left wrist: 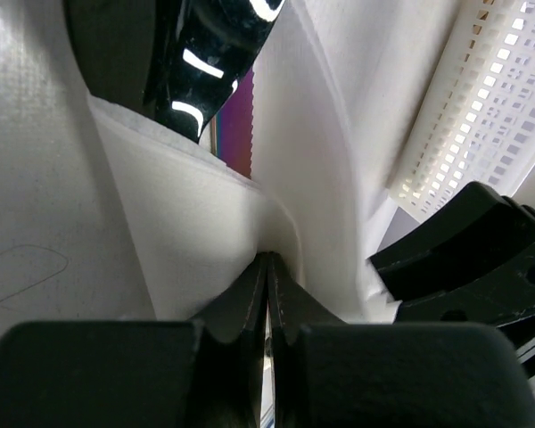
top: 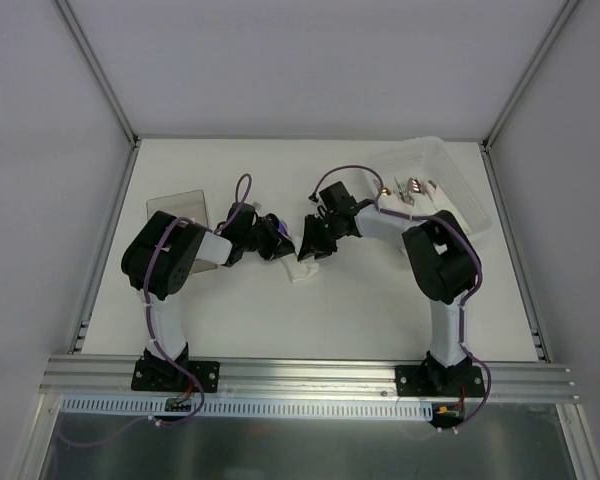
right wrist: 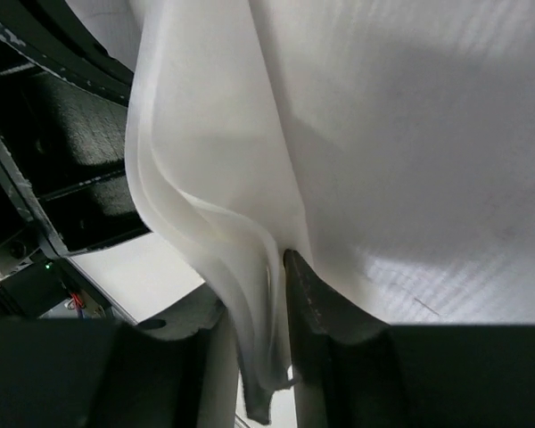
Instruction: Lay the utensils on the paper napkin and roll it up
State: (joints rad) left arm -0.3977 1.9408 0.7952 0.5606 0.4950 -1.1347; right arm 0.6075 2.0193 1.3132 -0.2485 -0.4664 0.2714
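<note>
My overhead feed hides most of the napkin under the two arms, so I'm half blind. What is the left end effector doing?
Observer: The left end effector is shut, and a fold of the paper napkin is pinched at its tips.
Operator: Is any utensil inside the fold?
Observer: Yes, a strip of the iridescent purple utensil shows between the napkin layers.
Operator: And the right side?
Observer: Napkin layers hang between the fingers of the right end effector. I cannot tell whether they pinch them.
</note>
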